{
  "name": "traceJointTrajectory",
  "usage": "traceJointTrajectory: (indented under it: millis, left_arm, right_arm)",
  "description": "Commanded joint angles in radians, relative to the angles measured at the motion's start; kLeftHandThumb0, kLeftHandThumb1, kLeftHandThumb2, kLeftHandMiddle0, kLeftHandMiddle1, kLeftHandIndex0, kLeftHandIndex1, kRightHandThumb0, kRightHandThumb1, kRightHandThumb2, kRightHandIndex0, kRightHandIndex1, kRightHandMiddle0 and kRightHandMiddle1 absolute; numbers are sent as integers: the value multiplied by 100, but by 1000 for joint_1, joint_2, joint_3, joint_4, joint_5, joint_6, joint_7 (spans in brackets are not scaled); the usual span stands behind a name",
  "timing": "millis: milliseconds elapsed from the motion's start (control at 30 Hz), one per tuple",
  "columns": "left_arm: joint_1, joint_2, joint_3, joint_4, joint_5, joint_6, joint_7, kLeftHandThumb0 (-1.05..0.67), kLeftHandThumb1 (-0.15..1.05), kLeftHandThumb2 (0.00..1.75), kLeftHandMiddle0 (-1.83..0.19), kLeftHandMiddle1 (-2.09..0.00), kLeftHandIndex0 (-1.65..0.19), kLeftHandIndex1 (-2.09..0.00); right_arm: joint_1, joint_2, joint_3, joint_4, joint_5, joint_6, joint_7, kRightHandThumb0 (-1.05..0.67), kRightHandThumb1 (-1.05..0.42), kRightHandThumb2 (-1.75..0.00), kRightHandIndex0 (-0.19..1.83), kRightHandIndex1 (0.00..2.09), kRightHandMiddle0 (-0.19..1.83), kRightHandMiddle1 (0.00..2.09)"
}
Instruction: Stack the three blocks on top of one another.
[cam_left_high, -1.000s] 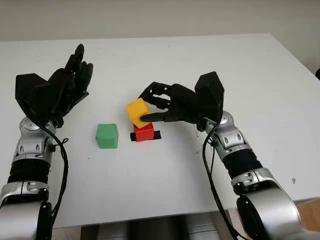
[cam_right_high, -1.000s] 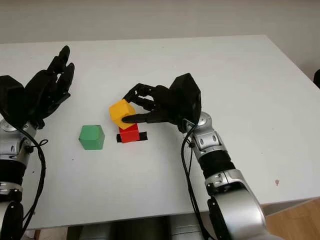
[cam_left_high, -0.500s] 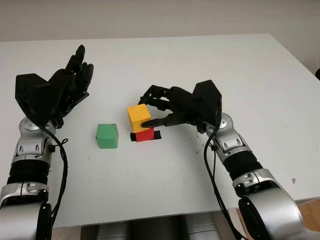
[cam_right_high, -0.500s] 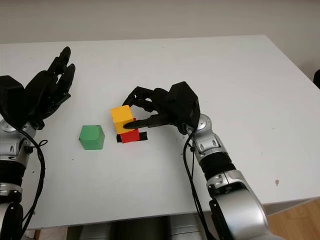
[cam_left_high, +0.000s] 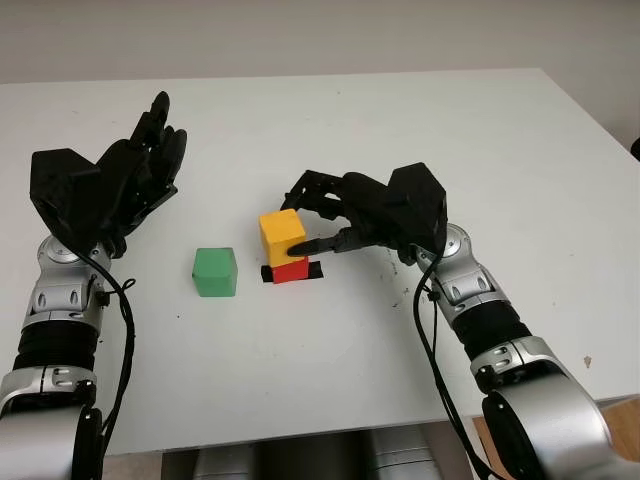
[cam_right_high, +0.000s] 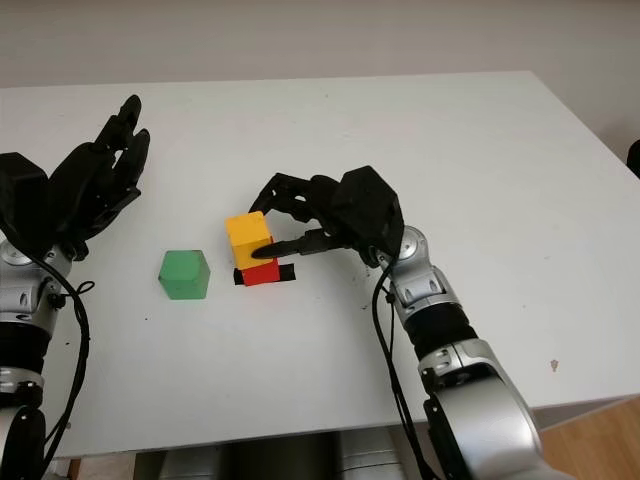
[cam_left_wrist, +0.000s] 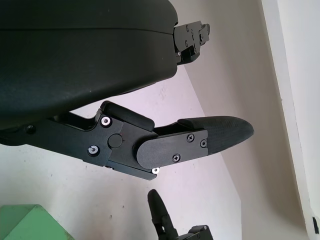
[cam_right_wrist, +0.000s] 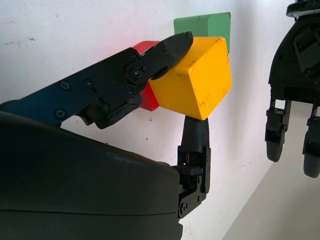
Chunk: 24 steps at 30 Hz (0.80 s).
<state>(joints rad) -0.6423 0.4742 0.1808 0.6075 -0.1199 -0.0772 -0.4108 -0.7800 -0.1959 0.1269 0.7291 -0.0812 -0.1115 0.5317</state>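
A yellow block (cam_left_high: 282, 235) sits on top of a red block (cam_left_high: 291, 269) near the middle of the white table (cam_left_high: 420, 130). The red block stands on a strip of black tape (cam_left_high: 314, 270). My right hand (cam_left_high: 305, 216) is shut on the yellow block, with the thumb against its near side and the other fingers curled over its far side; the right wrist view shows the same yellow block (cam_right_wrist: 195, 75) pinched over the red block (cam_right_wrist: 149, 101). A green block (cam_left_high: 214, 271) stands alone on the table to the left. My left hand (cam_left_high: 148, 160) is open and raised above the table's left side.
The table's front edge (cam_left_high: 330, 425) runs close to my body and its right edge (cam_left_high: 600, 135) slants away at the right. Small dark specks (cam_left_high: 400, 290) mark the surface beside my right wrist.
The yellow block was held tilted above the red one; my right hand has lowered and levelled it so it now sits on the red block. The left arm has not moved.
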Motion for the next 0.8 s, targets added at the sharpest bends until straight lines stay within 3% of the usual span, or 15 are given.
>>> traceJointTrajectory:
  millis: [0,767]
  left_arm:
    - [5,21,2,-9,4,-1,-6,-74,105,60,19,0,19,0]
    - [1,15,3,-3,8,-1,-6,-75,105,58,19,0,19,0]
  right_arm:
    - [-2,-18,-6,-5,-1,12,-5,-44,-87,-5,24,5,45,153]
    - [-15,-30,2,4,-1,6,19,-46,-89,-6,21,4,39,156]
